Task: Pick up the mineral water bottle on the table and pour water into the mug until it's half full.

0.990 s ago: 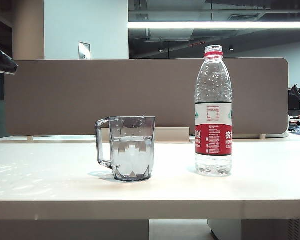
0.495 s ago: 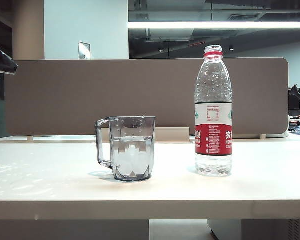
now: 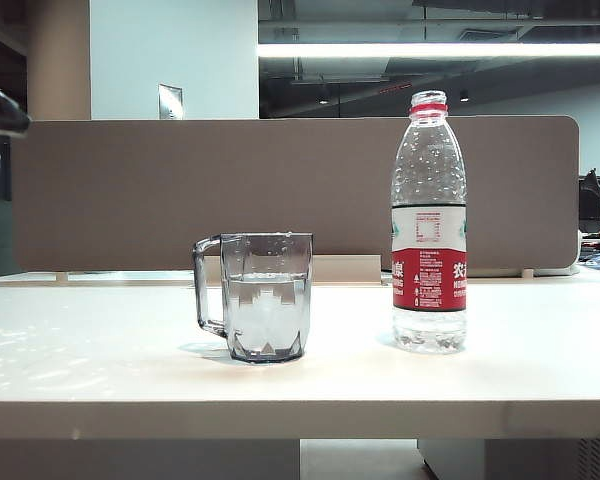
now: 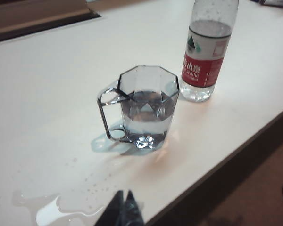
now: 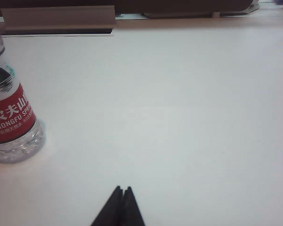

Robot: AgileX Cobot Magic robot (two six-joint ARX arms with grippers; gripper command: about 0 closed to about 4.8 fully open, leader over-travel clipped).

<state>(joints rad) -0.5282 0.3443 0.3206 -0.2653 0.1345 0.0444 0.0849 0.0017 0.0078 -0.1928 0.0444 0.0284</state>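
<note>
white table (image 3: 100,370), both grippers closed, clear

Cut off by the frame edge in the left wrist view: upper part and neck of the mineral water bottle (image 4: 203,52). Cropped in the right wrist view by the left edge. Showing just as dark pointed tips at the frame edge: left claw (image 4: 124,211), right claw (image 5: 120,207), tips pressed together. Too small to read in the exterior view: label's fine print.
</note>
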